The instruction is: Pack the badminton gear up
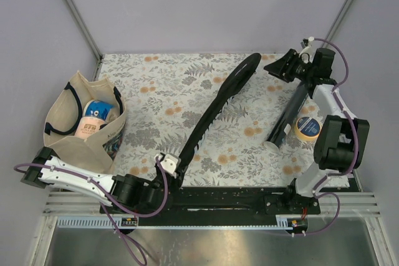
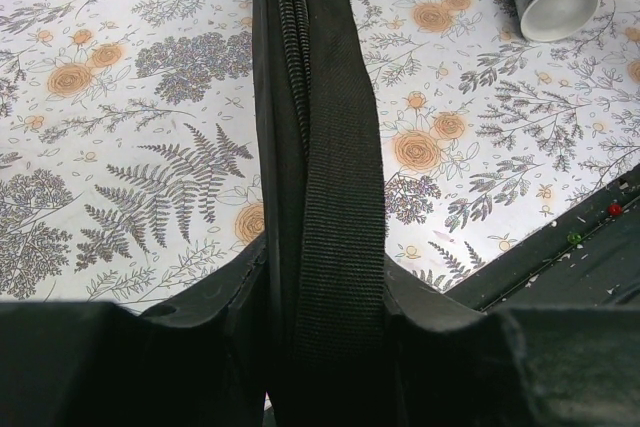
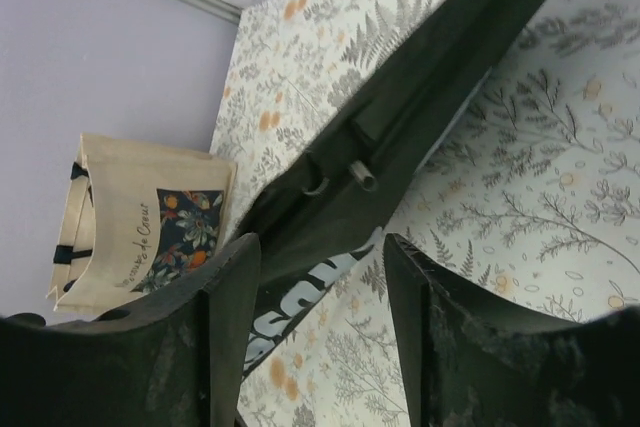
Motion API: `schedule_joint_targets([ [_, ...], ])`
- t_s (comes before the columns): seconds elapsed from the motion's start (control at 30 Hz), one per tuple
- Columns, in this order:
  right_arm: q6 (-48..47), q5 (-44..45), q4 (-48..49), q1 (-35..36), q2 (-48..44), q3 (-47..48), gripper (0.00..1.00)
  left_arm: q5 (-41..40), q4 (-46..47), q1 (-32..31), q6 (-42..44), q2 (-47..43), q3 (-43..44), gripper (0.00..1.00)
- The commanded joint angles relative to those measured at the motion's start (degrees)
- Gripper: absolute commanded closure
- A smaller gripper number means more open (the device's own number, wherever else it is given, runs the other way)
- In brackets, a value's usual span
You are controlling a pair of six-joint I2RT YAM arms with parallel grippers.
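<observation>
My left pincer (image 2: 325, 307) clamps the 6 o'clock end of the cover (image 1: 215, 107), which stands on edge toward 1 o'clock; I judge it light and floppy, best taken by the zip seam (image 3: 340, 175) before my half-open, empty right pincer (image 3: 320, 277).

Beige tote bag (image 1: 67, 147) far left; tape roll (image 1: 307, 128) right.

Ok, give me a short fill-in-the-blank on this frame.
1. The left gripper is shut on the near end of the black racquet ____.
2. The right gripper hovers with its jaws ____, holding nothing.
3. The tape roll lies beside the black ____.
4. The beige tote bag stands on the ____ arm's side.
Missing: cover; open; tube; left.
</observation>
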Motion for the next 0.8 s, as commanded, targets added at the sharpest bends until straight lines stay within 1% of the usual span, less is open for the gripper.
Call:
schedule_joint_targets([
  [0.0, -2.9, -6.8, 0.5, -0.1, 4.0, 1.0, 0.37, -1.5, 2.0, -0.1, -1.4, -0.8, 2.6, 1.0],
  [0.1, -4.2, -7.5, 0.4, -0.2, 6.8, 1.9, 0.37, -1.1, 1.5, -0.1, -1.4, -0.7, 3.2, 1.0],
  [0.27, -3.3, -13.4, 1.6, -0.2, 11.9, 5.5, 0.44, -1.1, 1.4, -0.1, -1.2, 0.0, 3.7, 1.0],
  [0.43, 2.5, -16.8, 9.3, -0.2, 14.3, 5.8, 0.44, -0.8, 1.4, -0.1, -1.8, 0.1, 3.5, 1.0],
  [0.57, 3.4, -16.2, 10.6, 0.0, 16.0, 6.1, 0.43, -0.8, 1.4, -0.1, -2.0, 0.1, 3.4, 1.0],
  [0.77, 9.0, -18.2, 17.3, 1.6, 18.6, 6.5, 0.44, -0.6, 1.4, -0.1, -2.0, 0.4, 3.6, 1.0],
])
